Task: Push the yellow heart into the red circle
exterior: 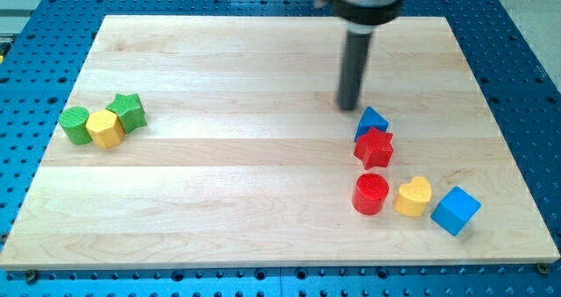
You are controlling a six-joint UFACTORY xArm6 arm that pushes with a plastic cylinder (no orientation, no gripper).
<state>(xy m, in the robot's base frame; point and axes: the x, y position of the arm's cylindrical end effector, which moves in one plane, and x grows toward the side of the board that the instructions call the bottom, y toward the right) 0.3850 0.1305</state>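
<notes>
The yellow heart point(413, 196) lies at the view's lower right, touching or almost touching the red circle point(371, 194) on its left. A blue cube point(456, 211) sits just right of the heart. My tip point(349, 107) rests on the board above these, just up and left of a blue triangle point(372, 121), which touches a red star point(375, 148) below it. The tip is well above the heart and the red circle and touches neither.
At the view's left a green circle point(76, 124), a yellow hexagon point(106, 129) and a green star point(129, 111) sit bunched together. The wooden board point(219, 183) lies on a blue perforated table point(526, 69).
</notes>
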